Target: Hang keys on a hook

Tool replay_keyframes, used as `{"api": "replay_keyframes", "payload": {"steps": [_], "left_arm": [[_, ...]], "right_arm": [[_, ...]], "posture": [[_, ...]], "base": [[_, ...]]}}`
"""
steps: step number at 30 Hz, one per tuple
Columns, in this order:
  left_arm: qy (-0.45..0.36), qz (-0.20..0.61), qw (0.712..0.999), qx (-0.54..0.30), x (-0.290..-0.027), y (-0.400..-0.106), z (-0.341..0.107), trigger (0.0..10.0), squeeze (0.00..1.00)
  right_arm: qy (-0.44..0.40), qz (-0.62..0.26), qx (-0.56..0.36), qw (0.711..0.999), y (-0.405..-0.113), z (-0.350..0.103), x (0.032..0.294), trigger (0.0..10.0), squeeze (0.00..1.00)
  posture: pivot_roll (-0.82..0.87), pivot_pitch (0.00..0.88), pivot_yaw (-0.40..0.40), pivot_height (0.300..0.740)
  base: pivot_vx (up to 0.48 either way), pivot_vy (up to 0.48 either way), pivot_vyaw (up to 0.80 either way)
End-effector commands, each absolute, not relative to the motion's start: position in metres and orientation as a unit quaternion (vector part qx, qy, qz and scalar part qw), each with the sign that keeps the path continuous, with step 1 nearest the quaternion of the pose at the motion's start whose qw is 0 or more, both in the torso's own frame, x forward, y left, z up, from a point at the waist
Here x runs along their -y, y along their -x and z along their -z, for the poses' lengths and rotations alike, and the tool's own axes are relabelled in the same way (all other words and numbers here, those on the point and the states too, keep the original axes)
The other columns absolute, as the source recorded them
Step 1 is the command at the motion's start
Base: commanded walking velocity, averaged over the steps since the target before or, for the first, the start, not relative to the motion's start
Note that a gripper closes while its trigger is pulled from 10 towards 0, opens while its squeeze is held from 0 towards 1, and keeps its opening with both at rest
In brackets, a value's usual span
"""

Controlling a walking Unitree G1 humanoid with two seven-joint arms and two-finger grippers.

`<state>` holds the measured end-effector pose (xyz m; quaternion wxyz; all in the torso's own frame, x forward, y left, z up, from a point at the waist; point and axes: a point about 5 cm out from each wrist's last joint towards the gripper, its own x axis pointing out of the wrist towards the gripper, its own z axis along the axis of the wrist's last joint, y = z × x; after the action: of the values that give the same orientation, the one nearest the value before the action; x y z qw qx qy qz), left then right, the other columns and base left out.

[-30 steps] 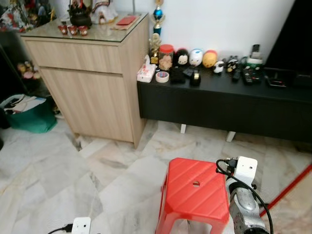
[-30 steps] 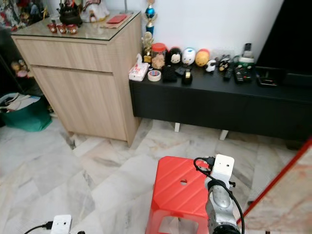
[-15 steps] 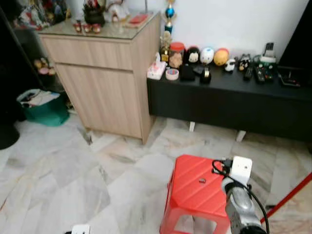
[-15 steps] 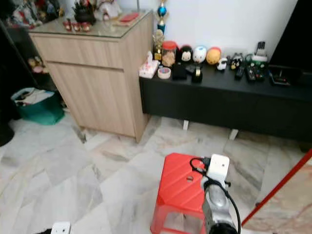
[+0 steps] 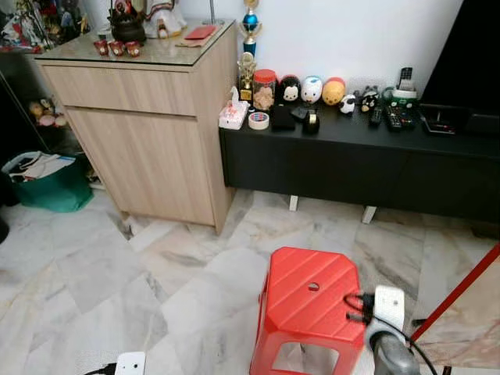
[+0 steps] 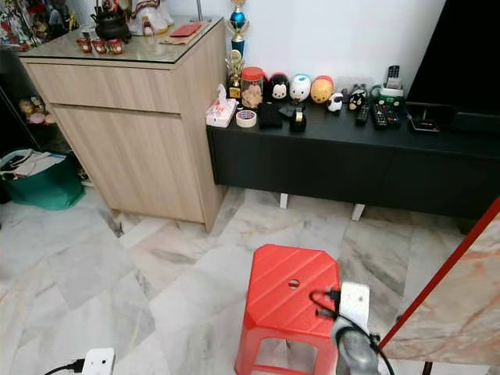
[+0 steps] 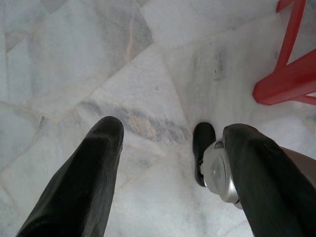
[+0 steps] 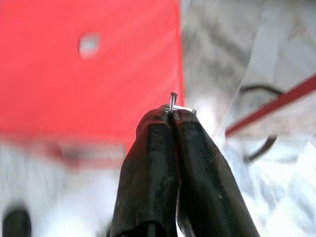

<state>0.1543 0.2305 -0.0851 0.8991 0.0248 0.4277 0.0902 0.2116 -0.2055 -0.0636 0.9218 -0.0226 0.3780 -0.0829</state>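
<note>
Right wrist view: one key ring [image 8: 173, 104] between pinched jaws.

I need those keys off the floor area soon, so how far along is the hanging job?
Done: the right gripper is pinched shut on a thin metal key ring, beside the red plastic stool. In hand: carrying it; the left gripper hangs open over the marble floor. Left: finding a hook, which I cannot make out near the light wooden cabinet, and hanging the ring on it.
</note>
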Motion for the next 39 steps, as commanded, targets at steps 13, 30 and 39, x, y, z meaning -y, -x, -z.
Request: {"api": "replay_keyframes", "payload": {"steps": [13, 30, 39], "left_arm": [[-0.026, -0.089, 0.89, -0.447, -0.229, -0.148, 0.089, 10.0, 0.0], [-0.028, -0.091, 0.89, -0.446, -0.23, -0.147, 0.089, 10.0, 0.0], [-0.028, -0.092, 0.892, -0.442, -0.23, -0.15, 0.088, 10.0, 0.0]], "right_arm": [[0.018, 0.096, -0.42, 0.902, -0.193, 0.076, 0.199, 10.0, 0.0], [-0.003, 0.109, -0.419, 0.901, -0.191, 0.077, 0.202, 10.0, 0.0], [-0.002, 0.104, -0.427, 0.898, -0.188, 0.079, 0.201, 10.0, 0.0]], "posture": [[0.02, 0.0, -0.016, 0.737], [0.02, 0.0, -0.014, 0.737], [0.02, 0.0, -0.014, 0.737]], "base": [[0.0, -0.085, 0.0], [0.0, -0.242, -0.2], [0.0, -0.352, 0.0]]}}
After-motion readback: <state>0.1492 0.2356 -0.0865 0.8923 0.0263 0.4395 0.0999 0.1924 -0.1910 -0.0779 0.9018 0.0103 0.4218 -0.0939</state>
